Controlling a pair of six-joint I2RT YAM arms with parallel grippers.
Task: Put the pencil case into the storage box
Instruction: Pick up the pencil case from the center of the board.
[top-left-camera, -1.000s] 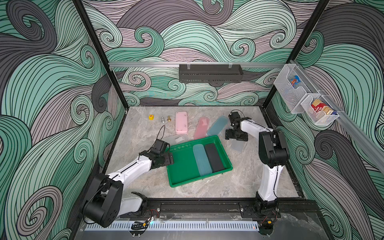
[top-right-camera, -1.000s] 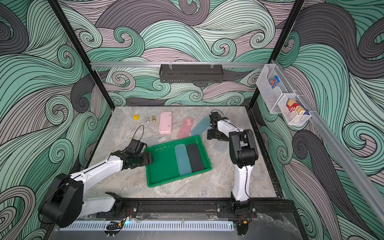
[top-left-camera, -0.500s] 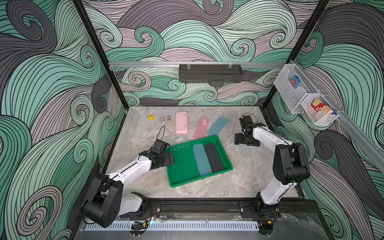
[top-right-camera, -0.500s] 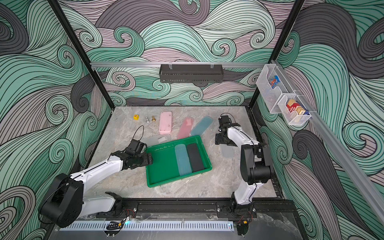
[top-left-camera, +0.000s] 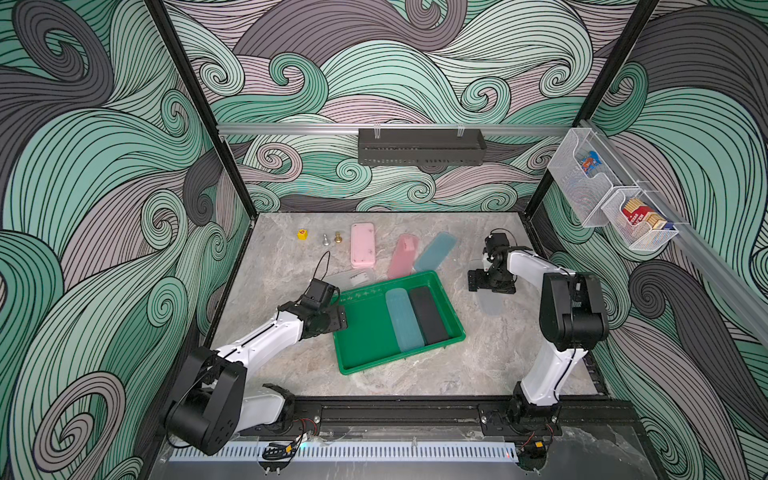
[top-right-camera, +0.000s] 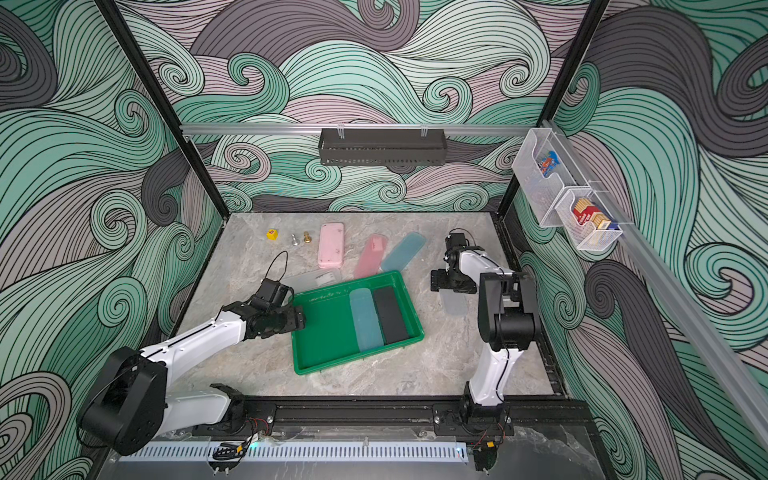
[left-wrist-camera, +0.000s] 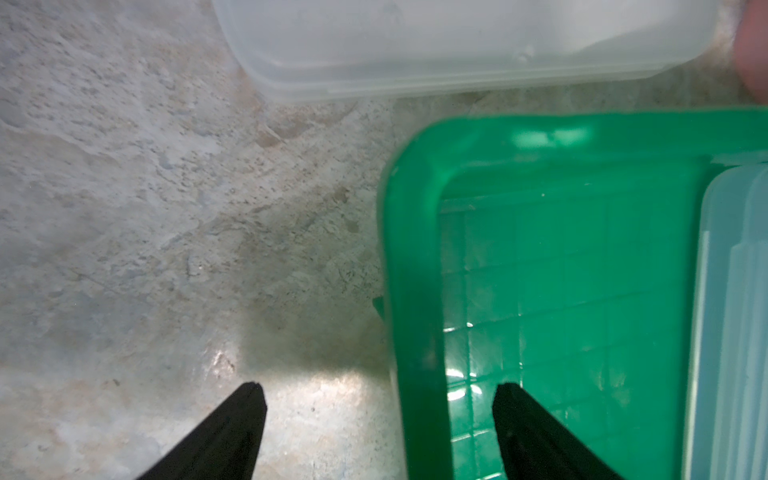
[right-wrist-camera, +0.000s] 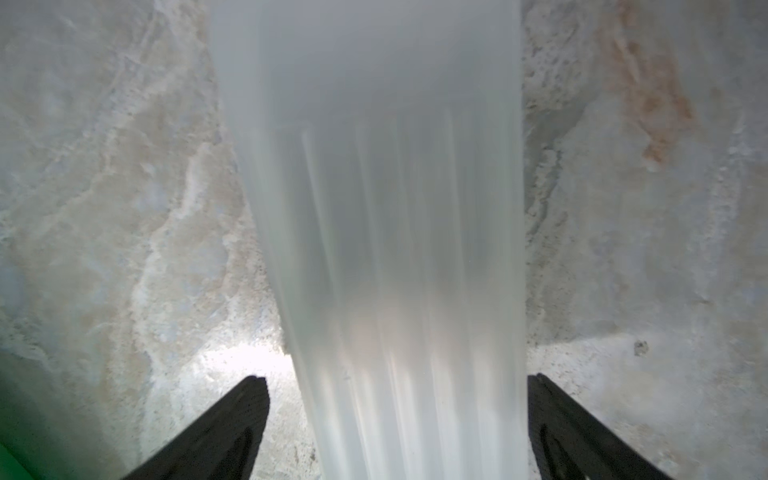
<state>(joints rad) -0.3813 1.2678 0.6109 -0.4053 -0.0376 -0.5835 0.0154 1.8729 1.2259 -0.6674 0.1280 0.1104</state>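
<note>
Trouble is most likely at the pickup. The right gripper (right-wrist-camera: 397, 384) stands wide open astride the clear pencil case (top-left-camera: 489, 302), which lies flat on the table (top-left-camera: 291, 270) beside the storage box (top-left-camera: 365, 332), not touching it. The case nearly fills the gap between the jaws, and in the wrist view one finger is just beside its edge. If the descent drifts a little, I think this finger lands on the case and not next to it. In both top views the gripper is near the middle of the case, but even a grip there may let the long smooth body tip or slip out on the lift.

The left gripper (left-wrist-camera: 379, 388) is also open and holds nothing, with one finger outside the rim of the box and one inside. The bare floor of the box is on that same side, because a teal case (top-left-camera: 404, 320) and a black case (top-left-camera: 428, 316) take the other half. A careless drop could hit that finger or land on the teal case.
</note>
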